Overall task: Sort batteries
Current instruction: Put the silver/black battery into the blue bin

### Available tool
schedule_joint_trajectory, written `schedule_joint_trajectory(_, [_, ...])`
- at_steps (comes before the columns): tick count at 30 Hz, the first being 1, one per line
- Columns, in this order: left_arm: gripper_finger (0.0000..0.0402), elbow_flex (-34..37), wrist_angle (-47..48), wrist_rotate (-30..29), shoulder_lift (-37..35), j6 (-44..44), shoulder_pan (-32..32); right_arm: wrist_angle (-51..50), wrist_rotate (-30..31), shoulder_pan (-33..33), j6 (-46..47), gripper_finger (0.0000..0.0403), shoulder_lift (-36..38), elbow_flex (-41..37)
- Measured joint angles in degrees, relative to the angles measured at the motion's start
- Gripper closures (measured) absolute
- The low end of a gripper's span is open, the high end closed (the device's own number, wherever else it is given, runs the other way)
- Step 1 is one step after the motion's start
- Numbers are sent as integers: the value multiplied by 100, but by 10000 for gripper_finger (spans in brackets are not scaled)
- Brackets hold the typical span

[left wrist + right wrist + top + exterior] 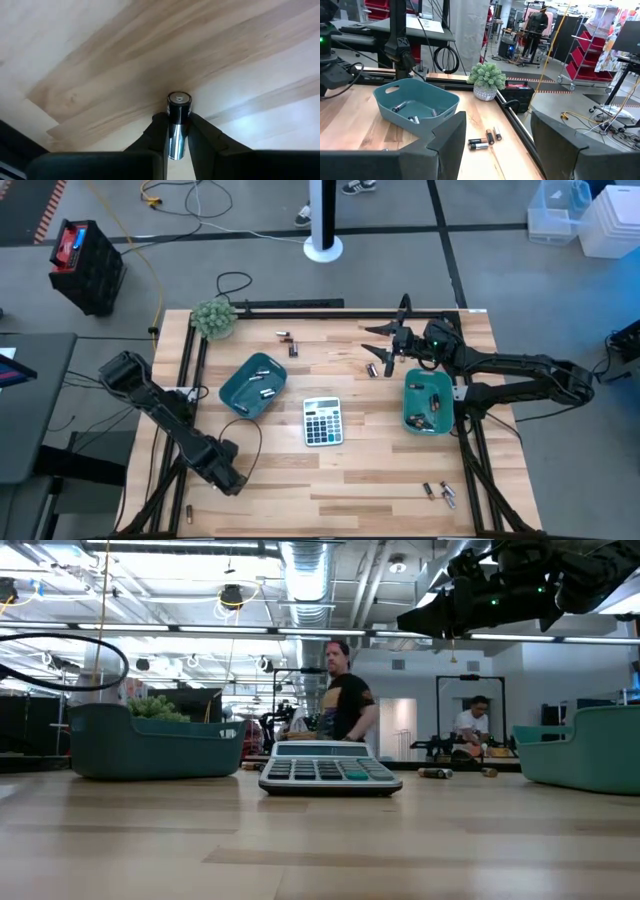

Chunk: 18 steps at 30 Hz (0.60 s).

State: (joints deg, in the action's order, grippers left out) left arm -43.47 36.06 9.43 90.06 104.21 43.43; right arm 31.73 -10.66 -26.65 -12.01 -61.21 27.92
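My left gripper is at the table's near left, pointing down and shut on one dark and silvery battery. Other batteries lie loose on the wood at the far side, near the right gripper, at the near right and at the near left edge. More lie in the two teal trays. My right gripper hangs open and level above the table's far middle, holding nothing. My left gripper pinches the battery's round sides between its two fingers, on the silvery half. The fingers come steeply from above. The dark end with its cap sticks out from between the fingers toward my wrist camera; I cannot tell whether the battery rests on the table.
A grey calculator lies in the table's middle between the trays. A small potted plant stands at the far left corner. Black frame rails run along the table's edges. People stand in the room beyond the table.
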Motion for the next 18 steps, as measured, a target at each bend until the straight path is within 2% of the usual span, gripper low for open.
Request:
schedule_joint_trajectory(3, [360, -211, 224, -83, 21, -215, -90, 0, 0, 0, 0, 166, 0, 0])
schedule_joint_trajectory(11, [361, -878, 380, -954, -47, -1348, -487, 0, 0, 0, 0, 166, 0, 0])
schedule_joint_trajectory(13, [361, -1122, 442, -1323, -113, -1731, -654, 0, 1, 0, 0, 166, 0, 0])
schedule_joint_trajectory(18, [361, -1806, 1116, -2732, -301, -2657, -1046, 0, 2, 0, -2, 166, 0, 0])
